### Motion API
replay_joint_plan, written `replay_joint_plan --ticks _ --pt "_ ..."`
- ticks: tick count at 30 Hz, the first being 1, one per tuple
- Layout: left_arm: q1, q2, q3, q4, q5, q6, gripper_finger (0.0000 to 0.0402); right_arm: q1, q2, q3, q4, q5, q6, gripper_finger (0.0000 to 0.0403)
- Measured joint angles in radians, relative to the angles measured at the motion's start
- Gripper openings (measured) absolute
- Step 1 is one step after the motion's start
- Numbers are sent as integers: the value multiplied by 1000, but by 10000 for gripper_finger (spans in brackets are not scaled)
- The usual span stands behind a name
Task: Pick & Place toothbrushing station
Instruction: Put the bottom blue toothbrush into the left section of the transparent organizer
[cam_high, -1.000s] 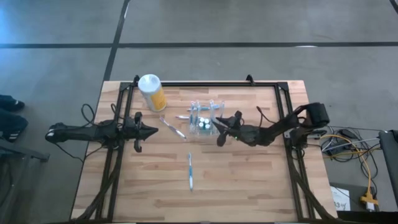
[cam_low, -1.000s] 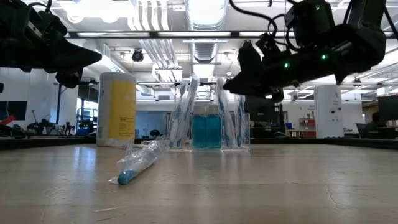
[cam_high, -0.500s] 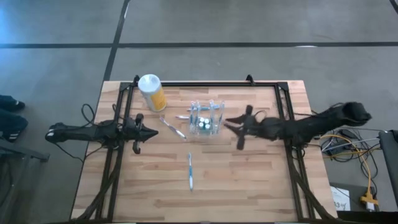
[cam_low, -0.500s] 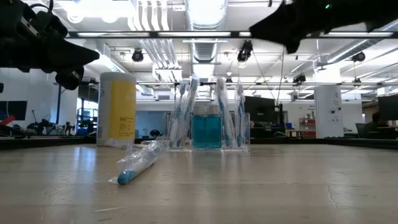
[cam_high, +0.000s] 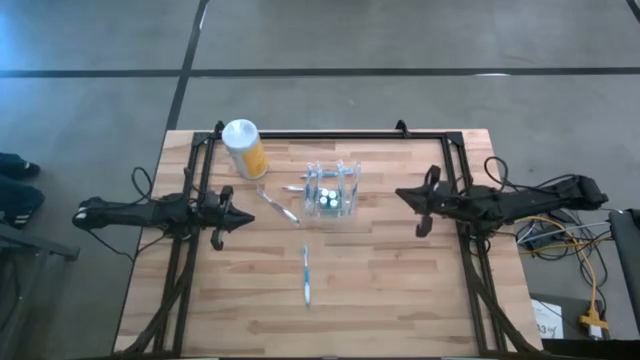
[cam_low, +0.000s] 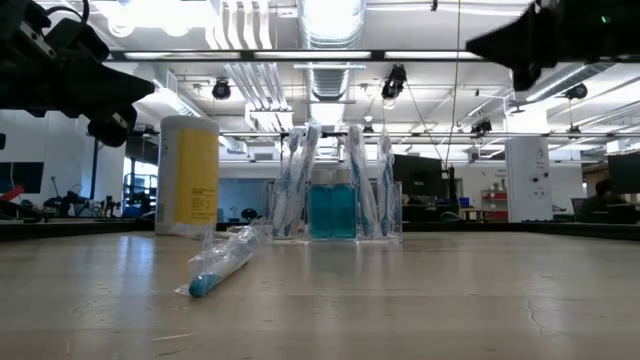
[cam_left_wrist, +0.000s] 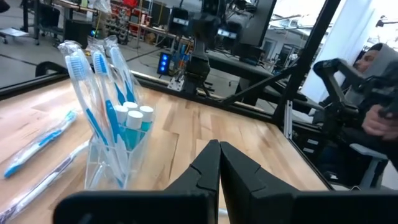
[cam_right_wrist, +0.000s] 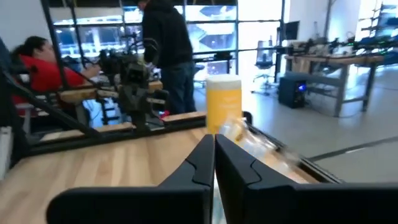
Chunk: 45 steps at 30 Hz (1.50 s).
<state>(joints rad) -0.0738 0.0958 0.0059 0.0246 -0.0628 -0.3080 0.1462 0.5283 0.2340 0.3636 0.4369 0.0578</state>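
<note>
The station (cam_high: 330, 194), a clear holder, stands upper centre of the surface (cam_high: 400, 290), holding upright toothbrushes and white-capped tubes. A yellow canister (cam_high: 243, 148) stands upper left. My left fingers (cam_high: 232, 213) and right fingers (cam_high: 405, 195) are pressed together, empty. Several people (cam_right_wrist: 165, 43) occupy the room.

- Left arm stretched in from the left edge, held level above the surface; left gripper (cam_high: 228, 212) empty, fingers pressed together.
- Right arm reaching in from the right edge, raised; right gripper (cam_high: 408, 195) empty, fingers together.
</note>
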Motion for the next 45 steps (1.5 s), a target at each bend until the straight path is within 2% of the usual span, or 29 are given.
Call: replay_joint_plan --ticks 2,7,12,20,23,27,29,32,34,39,45 --pt "0 0 0 0 0 -8 12 0 -41 -64 55 31 -9 8" --pt "0 0 4 2 0 -9 12 -2 -139 -167 115 33 -14 8" --pt "0 1 23 0 -3 -9 12 -2 -237 -223 118 -48 -17 8" --pt "0 5 23 9 -37 51 12 -2 -307 -225 41 -72 -27 8" --pt "0 11 21 3 -98 43 10 -2 -305 -225 35 -72 -31 8" --pt "0 28 19 -2 -107 7 5 -2 -293 -225 35 -72 -59 8" --pt "0 37 19 58 -86 -71 5 -2 -286 -225 34 -72 -78 8" --pt "-11 57 20 212 66 -146 7 -2 -284 -225 37 -72 -82 8" --pt "-32 85 21 273 98 -174 5 -2 -284 -225 37 -72 -76 8" --pt "-130 235 49 273 -131 -249 3 -2 -284 -225 11 -73 -61 8" --pt "-282 522 193 342 -272 -261 2 -2 -284 -225 -15 -75 -65 8"
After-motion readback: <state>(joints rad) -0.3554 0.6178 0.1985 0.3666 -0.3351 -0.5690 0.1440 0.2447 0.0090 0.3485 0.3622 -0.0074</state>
